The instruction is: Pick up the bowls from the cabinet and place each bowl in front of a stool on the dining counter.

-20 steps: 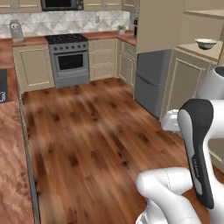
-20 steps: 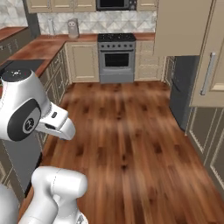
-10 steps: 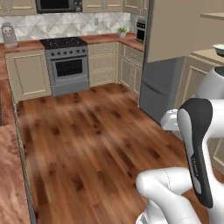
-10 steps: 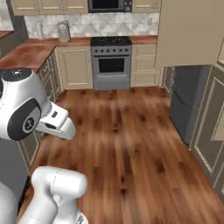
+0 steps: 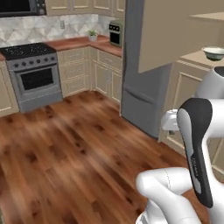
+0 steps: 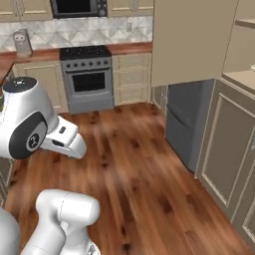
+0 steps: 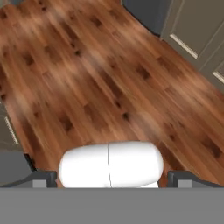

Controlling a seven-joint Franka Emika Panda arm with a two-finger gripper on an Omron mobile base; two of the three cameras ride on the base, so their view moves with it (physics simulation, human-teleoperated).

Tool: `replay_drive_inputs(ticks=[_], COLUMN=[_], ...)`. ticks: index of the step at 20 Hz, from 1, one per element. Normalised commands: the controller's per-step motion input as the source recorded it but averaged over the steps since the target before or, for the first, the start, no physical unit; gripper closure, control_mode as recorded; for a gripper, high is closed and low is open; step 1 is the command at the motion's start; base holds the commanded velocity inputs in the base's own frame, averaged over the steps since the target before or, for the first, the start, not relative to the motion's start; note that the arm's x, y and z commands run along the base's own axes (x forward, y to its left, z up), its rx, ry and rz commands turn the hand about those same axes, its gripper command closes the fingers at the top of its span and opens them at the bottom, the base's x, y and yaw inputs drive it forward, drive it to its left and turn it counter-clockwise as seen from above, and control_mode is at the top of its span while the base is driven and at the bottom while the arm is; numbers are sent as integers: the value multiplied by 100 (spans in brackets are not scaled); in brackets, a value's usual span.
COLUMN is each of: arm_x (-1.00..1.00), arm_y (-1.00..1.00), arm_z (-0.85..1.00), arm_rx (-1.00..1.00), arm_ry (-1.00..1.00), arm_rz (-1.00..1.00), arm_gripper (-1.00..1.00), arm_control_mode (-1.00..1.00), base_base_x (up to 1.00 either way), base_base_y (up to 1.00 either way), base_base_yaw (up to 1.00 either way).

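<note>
One bowl (image 5: pixel 214 53) visible, sitting in the open shelf niche of the cabinet (image 5: pixel 188 83), upper right of left base view, on the niche's beige surface, upright. Second bowl not made out from here. In right base view the same cabinet (image 6: pixel 224 149) runs down the right edge, panelled doors below the niche, grey fridge (image 6: pixel 187 122) just beside it on the left

Pincer (image 7: pixel 111 177) points down at the wood floor (image 7: pixel 109 78), both dark fingertips (image 7: pixel 43 178) far apart at the bottom corners of hand view, so wide open, nothing between them, holding nothing. Arm folded up close to the base, well apart from the cabinet

Step in hand, my read: return to the cabinet for the remaining bowl. No bowl grasped, only one left in the cabinet, so task is partway through

Next move needs: base squared up near the cabinet front, then arm unfolded and raised to niche height, pincer rolled to take the bowl by its rim. Risks: flared shallow rim gives a thin bite, niche ceiling limits a top-down reach, fridge side close on the left

Stove (image 5: pixel 35 76) and back counters well apart, irrelevant
</note>
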Motion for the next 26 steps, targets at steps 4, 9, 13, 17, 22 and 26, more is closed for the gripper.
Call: replay_drive_inputs(ticks=[4, 9, 13, 17, 22, 26], arm_x=[0, 0, 0, 0, 0, 0], arm_y=[0, 0, 0, 0, 0, 0], arm_z=[0, 0, 0, 0, 0, 0], arm_rx=[0, 0, 0, 0, 0, 0], arm_ry=[0, 0, 0, 0, 0, 0], arm_rz=[0, 0, 0, 0, 0, 0], arm_gripper=[-100, -100, -100, -100, -100, -100], arm_control_mode=[100, 100, 100, 100, 100, 100], base_base_x=[95, 87, 76, 68, 46, 32], base_base_y=[-10, 2, 13, 3, 9, 39], base_base_yaw=[-45, -55, -62, -61, -59, -45])
